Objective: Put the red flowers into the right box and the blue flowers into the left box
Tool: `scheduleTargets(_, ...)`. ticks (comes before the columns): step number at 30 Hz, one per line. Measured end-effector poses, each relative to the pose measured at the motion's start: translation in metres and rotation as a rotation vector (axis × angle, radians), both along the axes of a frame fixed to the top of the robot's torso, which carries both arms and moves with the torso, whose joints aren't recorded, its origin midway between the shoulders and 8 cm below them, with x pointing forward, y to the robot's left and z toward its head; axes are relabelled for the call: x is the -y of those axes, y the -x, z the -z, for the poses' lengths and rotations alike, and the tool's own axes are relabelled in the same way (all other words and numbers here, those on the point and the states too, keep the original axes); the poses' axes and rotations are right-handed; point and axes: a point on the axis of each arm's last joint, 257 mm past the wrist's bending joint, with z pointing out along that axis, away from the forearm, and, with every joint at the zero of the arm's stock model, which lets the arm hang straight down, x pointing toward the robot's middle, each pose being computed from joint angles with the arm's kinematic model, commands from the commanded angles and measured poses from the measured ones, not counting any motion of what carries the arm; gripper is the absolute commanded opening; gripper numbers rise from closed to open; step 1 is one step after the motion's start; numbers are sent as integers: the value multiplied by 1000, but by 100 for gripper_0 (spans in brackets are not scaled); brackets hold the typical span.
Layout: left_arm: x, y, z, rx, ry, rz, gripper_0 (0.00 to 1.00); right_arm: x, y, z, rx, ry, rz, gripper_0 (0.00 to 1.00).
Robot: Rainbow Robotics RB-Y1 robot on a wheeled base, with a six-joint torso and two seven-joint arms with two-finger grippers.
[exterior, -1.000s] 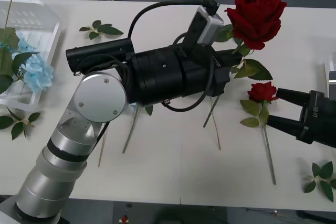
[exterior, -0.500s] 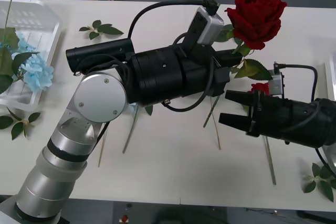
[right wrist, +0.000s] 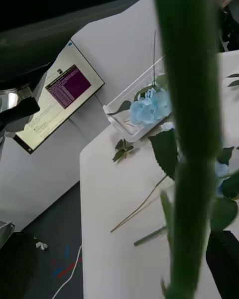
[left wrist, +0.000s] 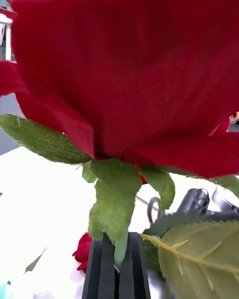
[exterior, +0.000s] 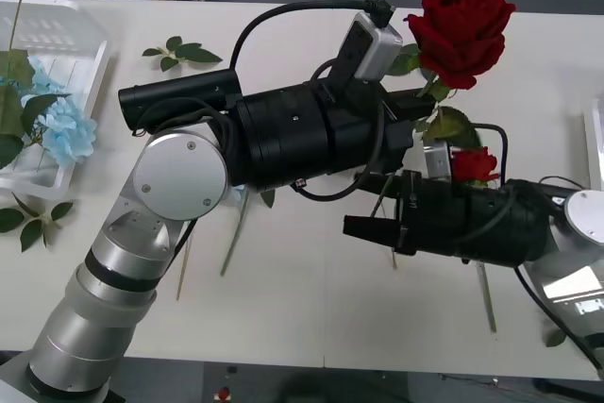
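1. Black and wedge-shaped, the right gripper (exterior: 366, 226) hovers low over the white table (exterior: 311, 318), near its middle, and points toward the robot's left. Its fingers (right wrist: 225, 259) stand apart. In the right wrist view a blurred green stem (right wrist: 191, 129) runs close across the camera between them; whether they touch it cannot be told.
2. Bare green stems (exterior: 234, 233) lie on the table under the left arm (exterior: 283, 134), which reaches across the middle toward the right.
3. The left gripper (left wrist: 118, 246) is clamped on the stem just below the bloom of a large red rose (exterior: 462, 25). Its two black fingers (left wrist: 97, 269) are pressed together with the stem between them. The bloom is held up above the table's far right part.
4. A smaller red rose (exterior: 474, 165) lies on the table just behind the right arm, partly covered by it.
5. At the right edge shows the pale rim of the right box (exterior: 593, 129).
6. On the far left stands the left box (exterior: 90, 54), with the blue flowers (exterior: 66, 125) lying inside it. A leaf sprig (exterior: 33, 219) lies just in front of it.
7. Another leaf sprig (exterior: 179, 52) lies near the table's far edge, beside the box.
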Motion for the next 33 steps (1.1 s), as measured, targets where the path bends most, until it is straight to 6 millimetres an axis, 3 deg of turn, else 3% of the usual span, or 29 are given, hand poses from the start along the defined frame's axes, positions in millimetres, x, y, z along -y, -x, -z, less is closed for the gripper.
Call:
scheduleTargets(3, 0, 0, 0, 0, 0, 0, 0, -12, -1, -2, 0, -8, -4, 63)
scheduleTargets(4, 0, 0, 0, 0, 0, 0, 0, -15, -1, -3, -2, -14, -7, 45)
scheduleTargets(6, 0, 0, 0, 0, 0, 0, 0, -19, -1, -5, -8, -28, -9, 23)
scheduleTargets(7, 0, 0, 0, 0, 0, 0, 0, -21, -1, -5, -10, -31, -7, 4)
scheduleTargets(8, 0, 0, 0, 0, 1, -1, 0, -21, -1, -5, -11, -31, -6, 0)
scheduleTargets(27, 0, -1, -1, 2, 4, -3, 2, -18, -13, -5, -8, -32, 43, 0)
scheduleTargets(28, 0, -1, -1, 2, 4, -3, 33, -17, -14, -5, -8, -31, 47, 0)
scheduleTargets(29, 0, -1, -1, 2, 4, -3, 82, -17, -14, -4, -8, -31, 48, 0)
scheduleTargets(30, 0, -1, -1, 2, 4, -3, 100, -17, -15, -5, -8, -31, 48, 0)
scheduleTargets(33, 0, -1, -1, 2, 4, -3, 100, -18, -16, -7, -2, -31, 46, 0)
